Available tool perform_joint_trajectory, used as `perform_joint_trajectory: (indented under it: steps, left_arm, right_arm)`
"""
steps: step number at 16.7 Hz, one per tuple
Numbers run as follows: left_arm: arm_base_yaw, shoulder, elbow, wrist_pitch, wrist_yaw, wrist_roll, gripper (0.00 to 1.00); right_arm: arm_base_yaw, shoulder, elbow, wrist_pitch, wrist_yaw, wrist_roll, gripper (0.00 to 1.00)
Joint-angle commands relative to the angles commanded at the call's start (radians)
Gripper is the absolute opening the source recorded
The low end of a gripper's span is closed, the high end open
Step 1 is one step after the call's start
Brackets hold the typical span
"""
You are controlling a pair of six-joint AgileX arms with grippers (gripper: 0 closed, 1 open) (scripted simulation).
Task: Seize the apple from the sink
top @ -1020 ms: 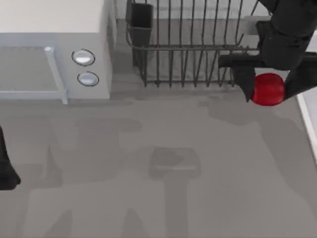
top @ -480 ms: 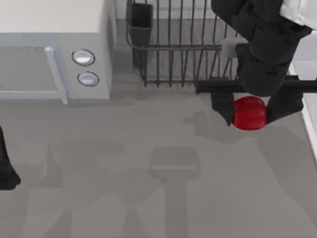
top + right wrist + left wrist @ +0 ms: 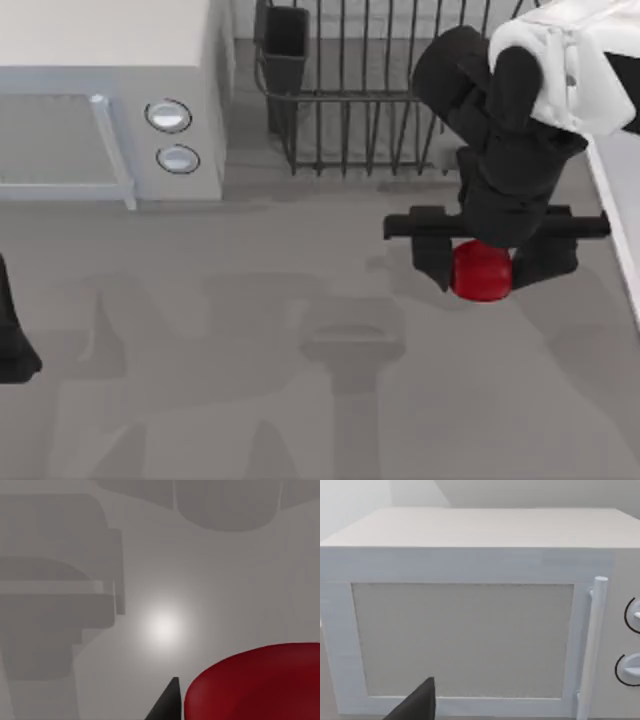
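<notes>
My right gripper point(image 3: 485, 272) is shut on the apple point(image 3: 482, 272), a small glossy red ball held between the two black fingers. It hangs over the grey counter, just in front of the dish rack and to the left of the sink's pale rim point(image 3: 618, 230) at the table's right edge. The right wrist view has the apple point(image 3: 260, 685) close up beside one dark fingertip point(image 3: 167, 705), with the counter below. My left arm point(image 3: 12, 345) stays parked at the far left edge.
A white microwave point(image 3: 110, 100) with two round knobs stands at the back left, and the left wrist view faces its door point(image 3: 462, 640). A dark wire dish rack point(image 3: 370, 90) stands at the back centre. The arms' shadows fall across the grey counter point(image 3: 250, 330).
The right gripper has carried the apple leftward and toward the table's front, away from the sink's rim and out over the counter. The left arm has not moved.
</notes>
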Motion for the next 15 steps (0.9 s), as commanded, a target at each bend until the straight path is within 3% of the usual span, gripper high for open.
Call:
perform_joint_trajectory:
  steps: [4,8,15]
  left_arm:
    - [0.0,0.0,0.0,0.0,0.0,0.0,1.0]
    - [0.0,0.0,0.0,0.0,0.0,0.0,1.0]
    - [0.0,0.0,0.0,0.0,0.0,0.0,1.0]
  right_arm:
    - [0.003,0.021,-0.126,0.138,0.001,0.002,0.0]
    - [0.003,0.022,-0.134,0.146,0.001,0.002,0.0]
    - [0.003,0.022,-0.134,0.146,0.001,0.002,0.53]
